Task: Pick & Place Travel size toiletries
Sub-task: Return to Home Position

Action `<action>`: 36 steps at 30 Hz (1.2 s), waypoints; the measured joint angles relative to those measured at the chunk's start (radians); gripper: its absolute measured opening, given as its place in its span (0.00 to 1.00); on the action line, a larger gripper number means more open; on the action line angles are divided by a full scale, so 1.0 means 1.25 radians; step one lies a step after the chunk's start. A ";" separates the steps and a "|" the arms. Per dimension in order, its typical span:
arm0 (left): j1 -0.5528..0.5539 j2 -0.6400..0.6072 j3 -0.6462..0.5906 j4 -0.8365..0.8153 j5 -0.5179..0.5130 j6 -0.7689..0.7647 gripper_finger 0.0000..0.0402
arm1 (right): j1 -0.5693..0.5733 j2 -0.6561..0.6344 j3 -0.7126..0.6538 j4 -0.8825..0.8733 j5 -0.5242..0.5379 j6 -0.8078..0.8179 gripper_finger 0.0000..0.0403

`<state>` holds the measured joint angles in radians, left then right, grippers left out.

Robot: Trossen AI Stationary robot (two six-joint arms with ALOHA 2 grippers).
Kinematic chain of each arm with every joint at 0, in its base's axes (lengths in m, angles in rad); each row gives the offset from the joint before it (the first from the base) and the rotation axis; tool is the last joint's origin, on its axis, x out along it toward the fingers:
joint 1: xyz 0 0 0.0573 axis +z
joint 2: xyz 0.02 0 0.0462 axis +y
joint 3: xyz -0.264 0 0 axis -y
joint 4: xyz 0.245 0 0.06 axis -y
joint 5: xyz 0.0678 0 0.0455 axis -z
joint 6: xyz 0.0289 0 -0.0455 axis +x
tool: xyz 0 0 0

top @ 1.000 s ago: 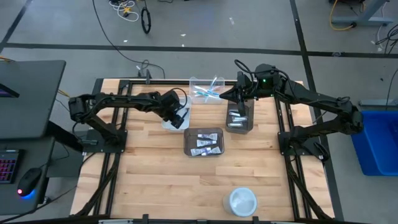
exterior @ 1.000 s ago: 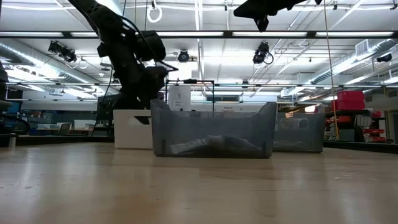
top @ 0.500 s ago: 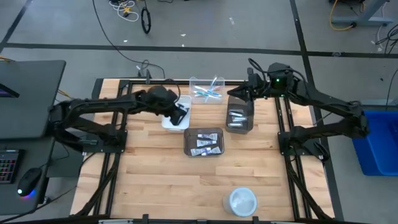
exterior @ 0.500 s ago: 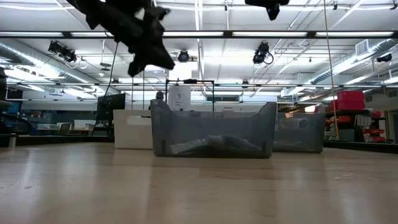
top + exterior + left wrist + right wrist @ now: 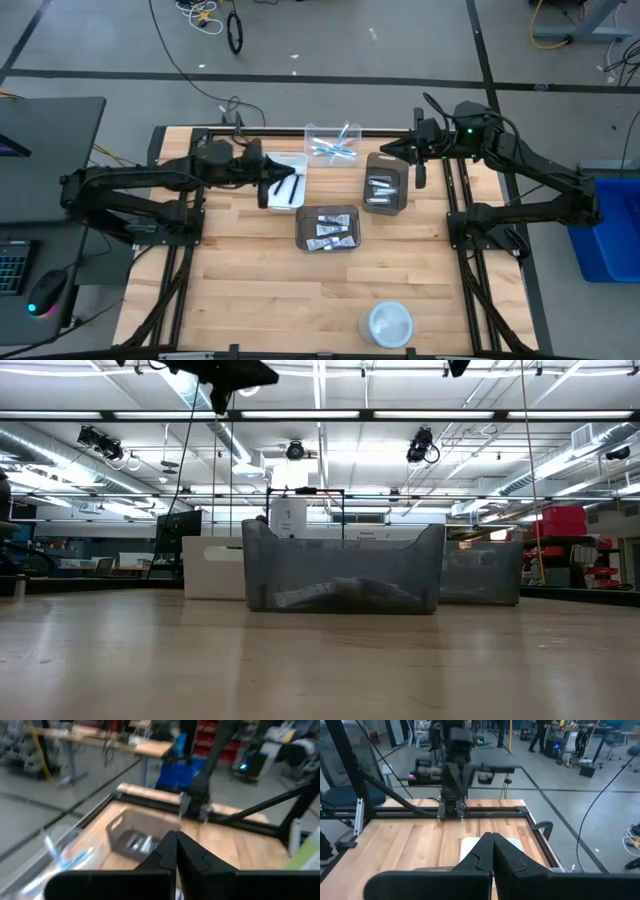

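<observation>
The travel size toiletries lie sorted in bins. Blue and white toothbrushes fill a clear bin, silvery tubes a dark grey bin, and small tubes a second dark bin. A white bin holds dark items I cannot make out. My left gripper hangs shut and empty above the white bin's left side, pointing nearly level; its fingertips meet with nothing between them. My right gripper is shut and empty too, high over the far end of the grey bin.
A round white dish stands near the table's front edge, right of the middle. The wooden top in front of the bins is bare. In the low view the nearer dark bin stands in front of the other bins.
My left gripper has risen out of the white bin, tipping up from a steep downward slant to nearly level. My right gripper has moved off toward the table's right edge and a little higher.
</observation>
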<state>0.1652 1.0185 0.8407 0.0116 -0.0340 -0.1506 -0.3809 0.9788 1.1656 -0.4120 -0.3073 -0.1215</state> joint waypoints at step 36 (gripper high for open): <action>-0.156 -0.607 -0.666 0.309 -0.064 0.047 0.00 | 0.001 0.019 0.000 -0.009 0.000 0.000 0.01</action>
<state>-0.0296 0.2591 0.0087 0.3973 -0.1143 -0.0924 -0.3800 1.0027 1.1656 -0.4226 -0.3077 -0.1211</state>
